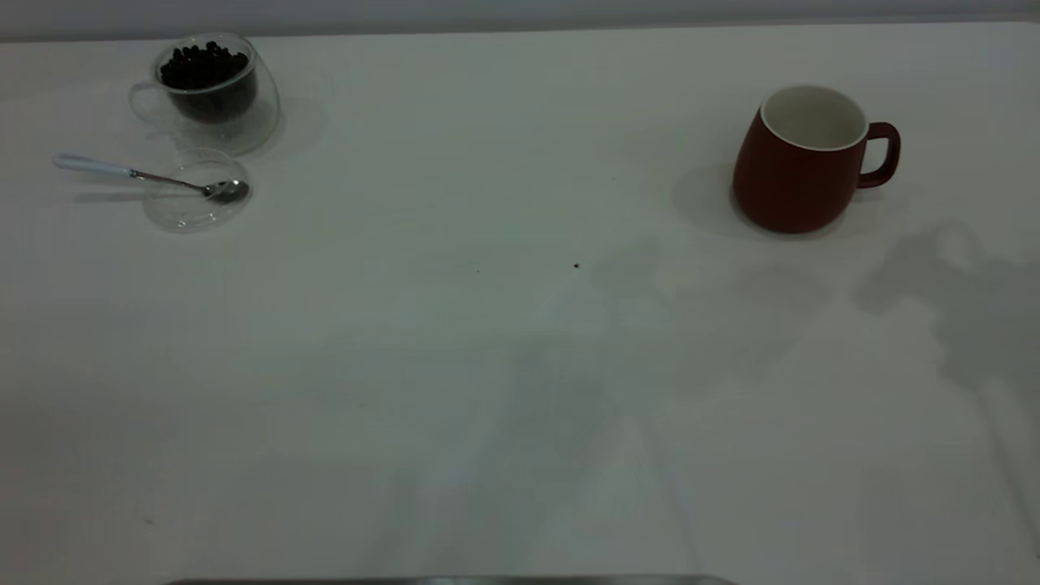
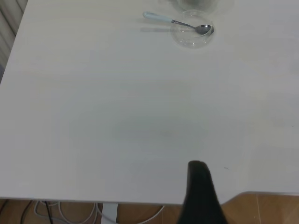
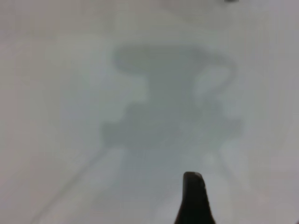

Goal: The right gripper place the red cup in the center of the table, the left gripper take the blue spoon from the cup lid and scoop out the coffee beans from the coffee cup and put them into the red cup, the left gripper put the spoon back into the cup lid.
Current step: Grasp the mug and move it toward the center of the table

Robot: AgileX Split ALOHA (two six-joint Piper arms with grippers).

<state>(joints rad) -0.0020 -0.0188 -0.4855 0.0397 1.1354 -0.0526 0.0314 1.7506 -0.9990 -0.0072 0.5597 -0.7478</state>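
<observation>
The red cup (image 1: 800,162) stands upright at the right rear of the table (image 1: 520,366), handle to the right, empty inside. At the left rear the clear coffee cup (image 1: 215,93) holds a heap of coffee beans (image 1: 203,67). Just in front of it lies the cup lid (image 1: 191,207), with the blue spoon (image 1: 122,172) resting bowl-in-lid and handle pointing left. The left wrist view shows the spoon (image 2: 173,21) and lid (image 2: 191,37) far off. Only a black tip of the left gripper (image 2: 198,186) and of the right gripper (image 3: 193,196) shows; neither appears in the exterior view.
A small dark speck (image 1: 576,265) lies near the table's middle. Arm shadows fall on the right half of the table. In the left wrist view the table's edge (image 2: 140,203) runs past, with wood floor and cables below it.
</observation>
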